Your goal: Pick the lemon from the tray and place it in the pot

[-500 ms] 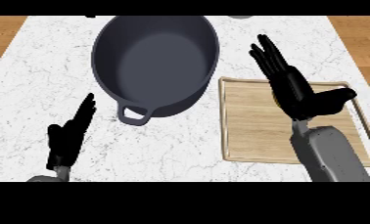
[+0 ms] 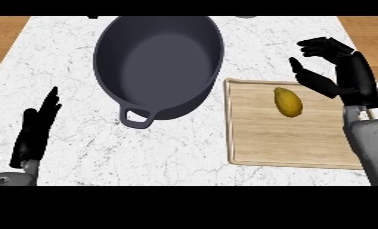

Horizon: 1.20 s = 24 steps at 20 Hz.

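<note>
The white marble bench point(image 2: 70, 53) fills the view. On it, left of centre, stands the dark grey oval pot point(image 2: 159, 65) with nothing inside, its loop handle point(image 2: 137, 124) turned toward the lower edge. Just beside the pot, on its right, lies the wooden tray point(image 2: 288, 140), flat on the bench; whether the two touch cannot be told.

The right hand point(image 2: 348, 75) comes in from the right edge and hangs over the tray's upper right corner. Its fingers point(image 2: 325, 48) are spread and only lightly bent, the thumb reaching left – it has hold of nothing. The left hand point(image 2: 35, 130) rests at the lower left edge, well apart from the pot, fingers straight and pointing up, holding nothing.

The lemon point(image 2: 288, 102) lies on the tray, in its upper half, long axis running up and down the view – just left of the right hand's thumb and apart from it.
</note>
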Available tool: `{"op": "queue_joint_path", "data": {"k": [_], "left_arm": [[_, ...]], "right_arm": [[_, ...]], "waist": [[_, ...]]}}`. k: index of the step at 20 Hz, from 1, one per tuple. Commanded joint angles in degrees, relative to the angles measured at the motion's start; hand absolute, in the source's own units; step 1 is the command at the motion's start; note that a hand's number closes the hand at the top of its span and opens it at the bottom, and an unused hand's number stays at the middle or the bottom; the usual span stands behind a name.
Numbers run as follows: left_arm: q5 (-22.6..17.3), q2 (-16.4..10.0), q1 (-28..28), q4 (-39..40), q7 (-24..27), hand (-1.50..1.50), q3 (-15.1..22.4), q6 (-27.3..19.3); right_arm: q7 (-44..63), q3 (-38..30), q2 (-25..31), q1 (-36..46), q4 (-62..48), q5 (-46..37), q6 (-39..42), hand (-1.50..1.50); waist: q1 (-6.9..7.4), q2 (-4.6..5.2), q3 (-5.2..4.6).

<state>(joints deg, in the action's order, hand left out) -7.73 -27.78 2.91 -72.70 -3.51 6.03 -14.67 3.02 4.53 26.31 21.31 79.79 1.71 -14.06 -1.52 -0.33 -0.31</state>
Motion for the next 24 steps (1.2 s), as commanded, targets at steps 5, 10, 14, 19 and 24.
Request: {"op": "queue_joint_path", "data": {"k": [5,10,14,19,24], "left_arm": [[1.75,-2.21,0.87,-5.49,-12.55,0.00,0.01,-1.75],[2.33,-2.28,2.48,-8.27,-17.72,0.00,0.52,-2.05],[2.99,-2.33,2.69,-5.98,-15.49,0.00,0.00,-2.02],[3.25,-1.76,4.31,-6.56,-16.76,0.00,0.61,-1.17],[2.86,-3.46,3.20,-8.17,-17.51,0.00,-0.78,-0.05]], "right_arm": [[6.30,4.99,-2.50,-7.24,9.41,-20.52,-20.27,-1.50],[26.11,9.59,4.71,-8.42,20.22,-28.08,-10.00,-1.50],[40.38,9.38,12.33,-4.06,21.97,-29.41,2.62,-1.50],[53.39,11.35,15.94,1.65,27.23,-22.46,19.74,-1.50],[61.72,9.84,16.07,3.75,27.20,-8.88,31.78,-1.50]], "waist": [[1.02,-0.01,0.28],[0.63,-0.36,0.17],[0.71,-0.38,-0.01],[1.22,-0.04,0.07],[1.81,0.07,0.20]]}}
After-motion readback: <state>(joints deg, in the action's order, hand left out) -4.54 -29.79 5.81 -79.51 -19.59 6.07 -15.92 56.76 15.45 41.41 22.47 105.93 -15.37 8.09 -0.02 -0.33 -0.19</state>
